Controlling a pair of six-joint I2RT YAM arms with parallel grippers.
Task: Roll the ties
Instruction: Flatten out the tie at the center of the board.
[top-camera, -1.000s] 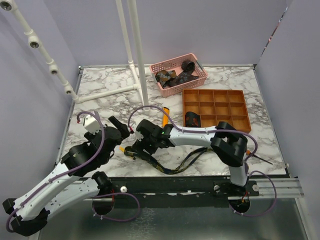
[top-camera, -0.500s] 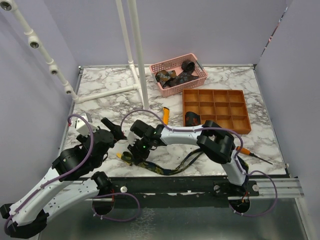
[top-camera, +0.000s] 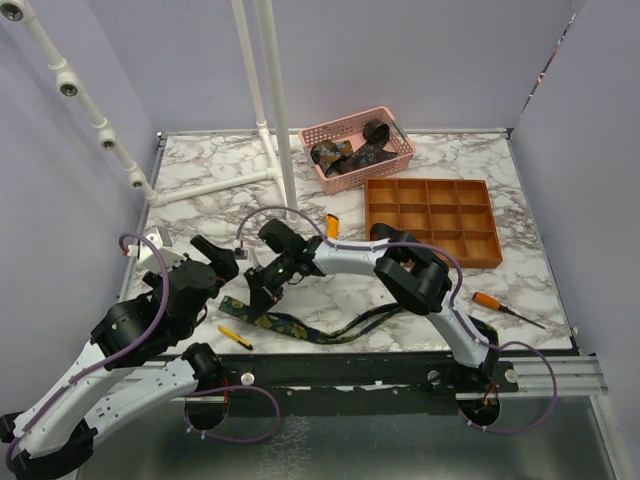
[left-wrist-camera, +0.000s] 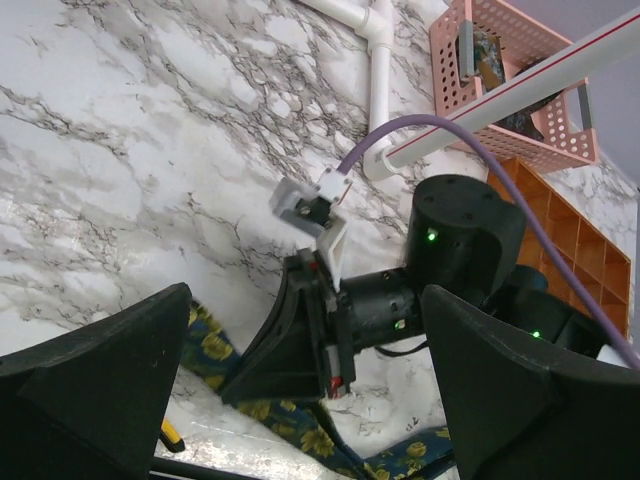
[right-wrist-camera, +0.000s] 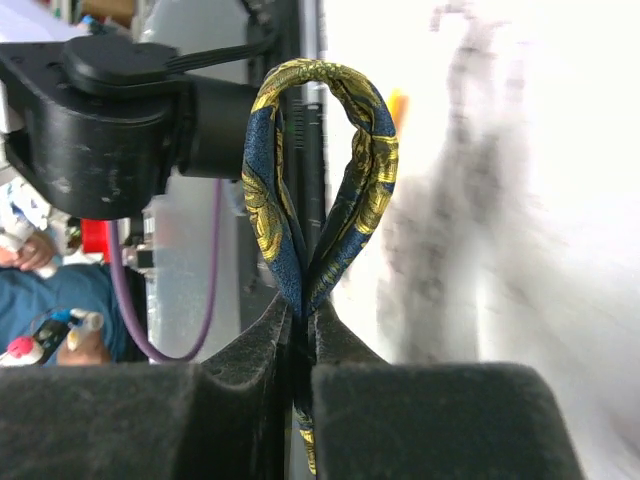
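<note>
Count: two arms, two grippers, one tie out on the tabletop (top-camera: 200, 160), one pink basket (top-camera: 370, 173), one orange tray (top-camera: 430, 182), one utility knife (top-camera: 331, 226), one screwdriver (top-camera: 488, 300), one small yellow tool (top-camera: 236, 337).

Grip: right gripper (top-camera: 258, 298) is clenched on the tie (top-camera: 285, 325) at its left end, in the near-left part of the tabletop. The rest of the tie lies flat and runs right along the near side, navy with yellow flowers, its thin end curving up toward the right arm's elbow. The left gripper (top-camera: 218, 256) sits just left of it, released, holding nothing.

The basket at far centre holds more ties: one coil (top-camera: 377, 131) is clear, the rest is a dark heap I can't count. The tray sits just near-right of it, with twelve compartments, four across by three. Its near-left corner is behind the right arm.

Edges and room: the tie lies near the tabletop's near edge, and the yellow tool is between it and that edge. Bare marble shows far-left of the grippers up to the white pipe frame (top-camera: 278, 100), and right of the tie out to the screwdriver. The knife lies between the right wrist and the tray.

Views: only the right wrist shows the pinch — cloth folded into an upright loop above the closed fingertips (right-wrist-camera: 250, 345). The left wrist shows its own fingers (left-wrist-camera: 100, 370) wide apart, framing the right gripper with floral cloth under it. The top view hides both details.
</note>
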